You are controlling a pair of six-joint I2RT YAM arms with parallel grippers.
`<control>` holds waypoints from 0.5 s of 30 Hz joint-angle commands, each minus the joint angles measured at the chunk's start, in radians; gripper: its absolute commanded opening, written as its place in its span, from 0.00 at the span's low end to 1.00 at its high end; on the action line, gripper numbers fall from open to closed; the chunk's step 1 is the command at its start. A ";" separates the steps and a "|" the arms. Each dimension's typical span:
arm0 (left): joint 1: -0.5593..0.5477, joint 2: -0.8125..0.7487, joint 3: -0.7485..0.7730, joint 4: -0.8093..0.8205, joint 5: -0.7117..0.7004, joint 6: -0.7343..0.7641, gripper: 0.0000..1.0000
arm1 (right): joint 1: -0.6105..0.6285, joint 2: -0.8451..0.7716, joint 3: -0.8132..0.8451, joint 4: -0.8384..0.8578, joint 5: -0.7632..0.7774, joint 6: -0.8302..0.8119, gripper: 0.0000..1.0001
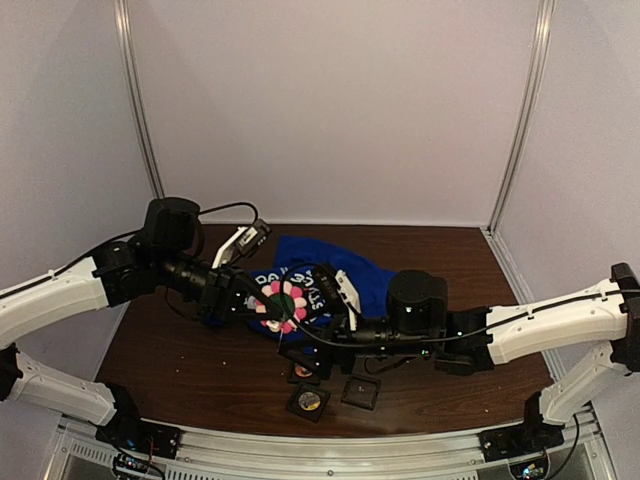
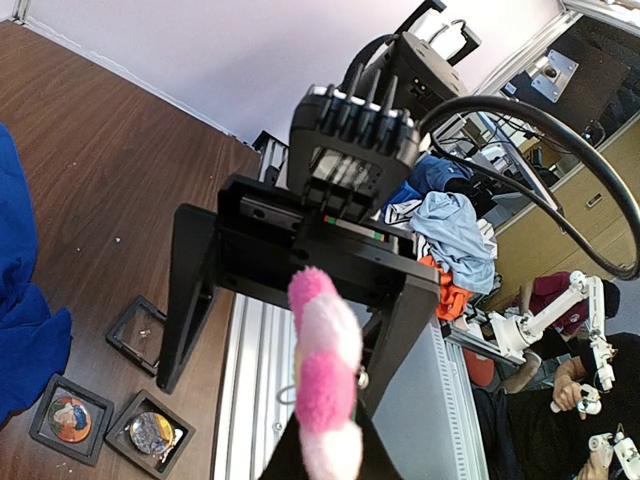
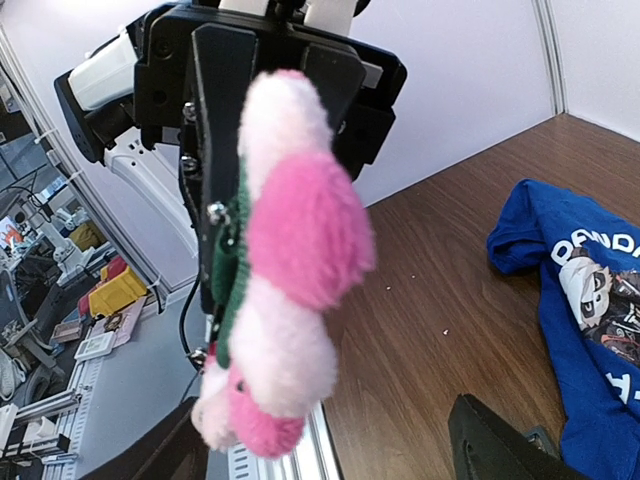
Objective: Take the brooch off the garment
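The brooch [image 1: 284, 299] is a fluffy flower with pink and white petals and a green middle. It hangs in the air with my left gripper [image 1: 268, 306] shut on it. In the left wrist view the brooch [image 2: 325, 375] shows edge-on above my own dark fingertips [image 2: 290, 462]. My right gripper [image 1: 303, 343] faces it, open, its fingers [image 2: 185, 300] either side of the flower without touching. In the right wrist view the brooch [image 3: 290, 260] hangs from the left gripper's black jaws. The garment [image 1: 335, 270], a royal-blue T-shirt [image 3: 590, 300], lies flat on the table, apart from the brooch.
Three small black square frames, some holding round badges [image 1: 309, 401], lie on the dark wooden table [image 1: 180, 360] near its front edge, under the right gripper. In the left wrist view they show as frames [image 2: 70, 420] beside the blue cloth [image 2: 20, 320]. White walls enclose the table.
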 commanded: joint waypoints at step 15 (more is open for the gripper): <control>0.005 0.017 0.016 0.048 0.036 -0.013 0.00 | 0.004 -0.014 0.028 0.116 0.048 0.075 0.72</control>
